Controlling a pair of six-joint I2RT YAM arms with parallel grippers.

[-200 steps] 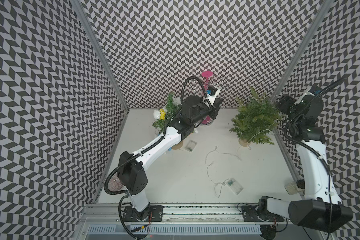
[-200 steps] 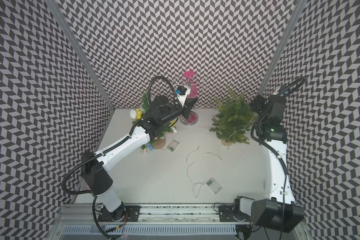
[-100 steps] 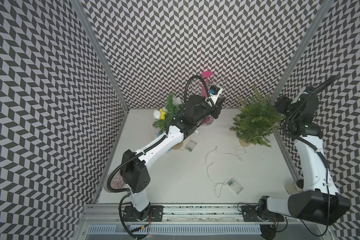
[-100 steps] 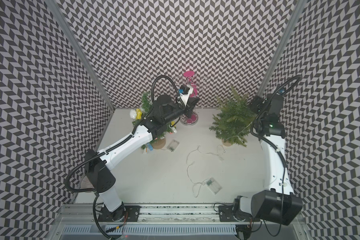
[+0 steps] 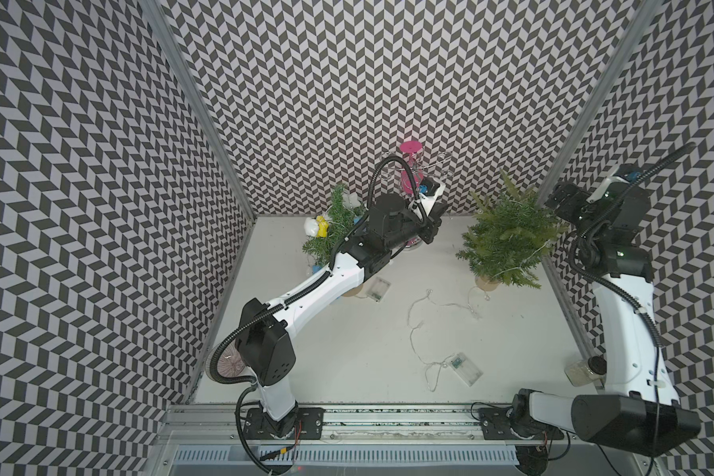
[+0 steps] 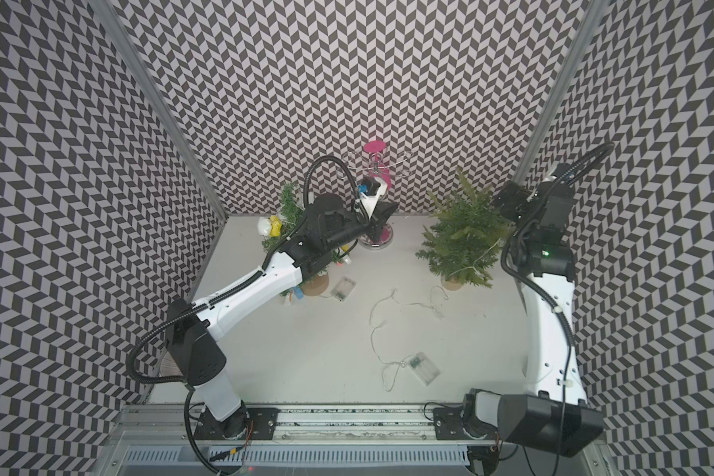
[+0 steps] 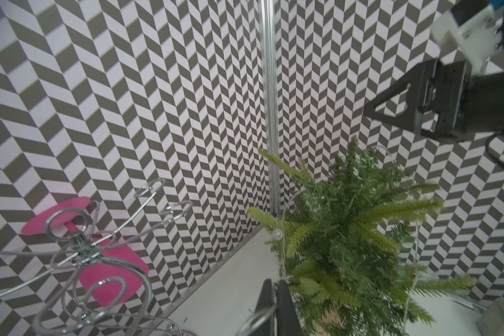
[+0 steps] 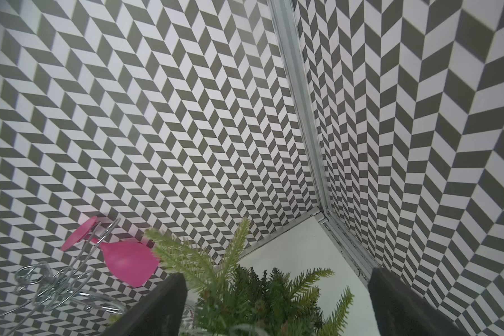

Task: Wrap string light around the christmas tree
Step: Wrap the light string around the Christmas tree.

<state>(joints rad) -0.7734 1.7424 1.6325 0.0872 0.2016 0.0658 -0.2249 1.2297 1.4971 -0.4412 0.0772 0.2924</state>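
Observation:
The christmas tree (image 5: 508, 235) stands in a pot at the back right, seen in both top views (image 6: 462, 243). The thin string light (image 5: 419, 325) loops through its branches, then trails over the table to a clear battery box (image 5: 466, 369). My left gripper (image 7: 275, 283) is level with the tree's left side and is shut on the string light. A strand with a bulb (image 7: 277, 233) runs from the tree to its tips. My right gripper (image 8: 274, 302) hangs open above the tree's right side (image 5: 553, 202), holding nothing.
A wire rack with a pink glass (image 5: 411, 165) stands against the back wall, right beside my left gripper. A small decorated tree (image 5: 334, 222) and a second battery box (image 5: 378, 287) lie under the left arm. A jar (image 5: 582, 371) sits by the right wall.
The right gripper has opened wider and its wrist has shifted slightly above the tree. The left gripper has stayed shut and dipped a little.

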